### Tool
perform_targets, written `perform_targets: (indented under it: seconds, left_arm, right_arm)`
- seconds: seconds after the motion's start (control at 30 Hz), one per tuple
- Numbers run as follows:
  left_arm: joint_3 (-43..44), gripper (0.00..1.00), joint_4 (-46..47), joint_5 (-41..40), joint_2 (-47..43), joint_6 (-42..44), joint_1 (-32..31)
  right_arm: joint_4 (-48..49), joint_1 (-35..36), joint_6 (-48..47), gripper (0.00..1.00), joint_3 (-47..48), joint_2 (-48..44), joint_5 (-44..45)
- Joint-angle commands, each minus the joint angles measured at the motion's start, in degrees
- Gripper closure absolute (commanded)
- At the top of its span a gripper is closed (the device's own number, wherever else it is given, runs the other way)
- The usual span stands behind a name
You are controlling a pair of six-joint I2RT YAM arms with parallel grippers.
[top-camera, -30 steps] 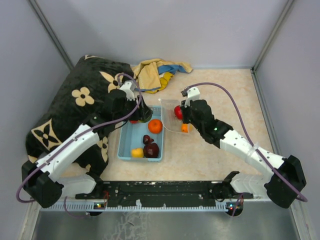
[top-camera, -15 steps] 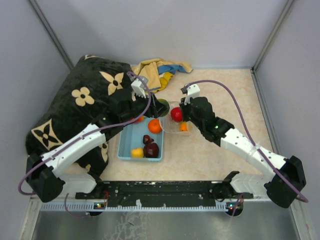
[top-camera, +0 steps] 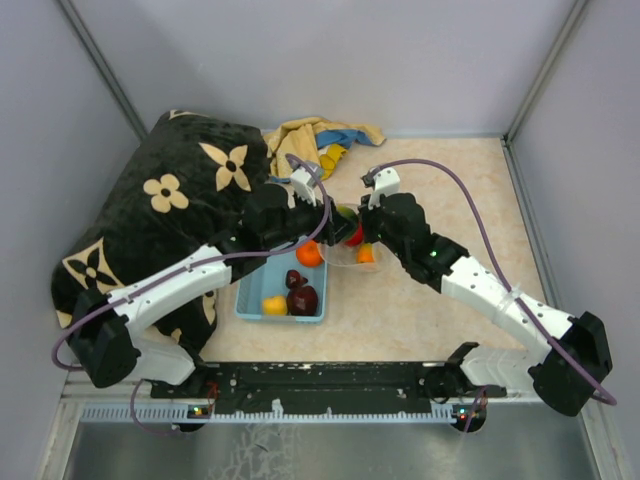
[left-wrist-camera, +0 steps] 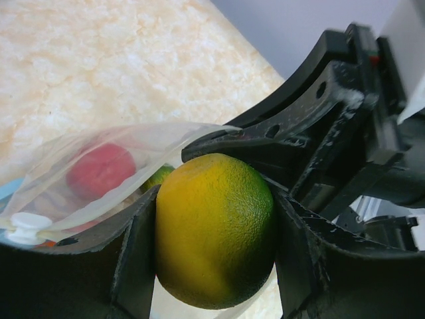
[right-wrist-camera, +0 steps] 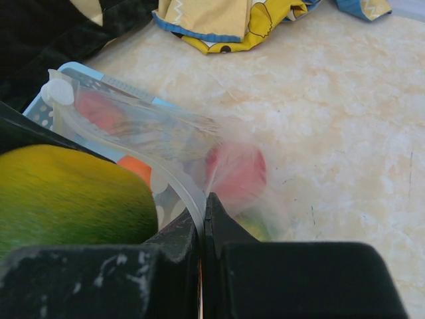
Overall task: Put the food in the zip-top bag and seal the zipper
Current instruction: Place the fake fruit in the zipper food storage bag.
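Loading step: the yellow-green toy fruit (left-wrist-camera: 214, 229) sits at the mouth of the zip-top bag (right-wrist-camera: 159, 129), clamped in the left tool (top-camera: 335, 222) — carried there from over the blue basket (top-camera: 252, 290) within the last second. The right tool (right-wrist-camera: 202, 214), pressed together on the zipper (right-wrist-camera: 182, 189), holds the mouth up off the table (top-camera: 450, 190); a red fruit (right-wrist-camera: 236, 173) is already inside. Release looks imminent — several fruits are left in the basket.

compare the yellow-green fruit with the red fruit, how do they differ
Colour: the yellow-green fruit fades from yellow to green; the red fruit is plain red.
Place: the yellow-green fruit is clamped in the left gripper at the mouth of the bag; the red fruit lies inside the bag, seen through its film.
Both are round.
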Motion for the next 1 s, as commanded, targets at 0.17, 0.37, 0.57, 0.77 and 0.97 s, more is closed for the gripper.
perform_targets:
  seconds: [0.17,0.37,0.57,0.77,0.97]
  left_arm:
    - [-0.3,0.32,-1.8,-4.5,2.6,3.8,-2.0]
    - [0.4,0.16,-3.4,-7.4,1.5,3.9,-2.0]
    - [4.4,0.12,-11.9,-9.2,-0.3,2.0,-1.9]
    - [7.4,0.14,-26.8,-16.1,-4.4,-1.9,-1.9]
    - [8.2,0.21,-35.2,-19.4,-3.0,-7.1,-0.8]
  right_arm:
    - [2.3,-0.5,0.9,0.99,3.5,-1.4,-0.6]
    - [2.4,-0.5,1.2,0.99,3.0,-1.3,-0.5]
    - [2.8,-0.5,1.4,0.99,2.8,-1.4,0.0]
    - [3.4,-0.5,1.7,0.99,2.3,-1.3,0.1]
    - [3.9,-0.5,2.4,0.99,1.7,-1.3,-0.1]
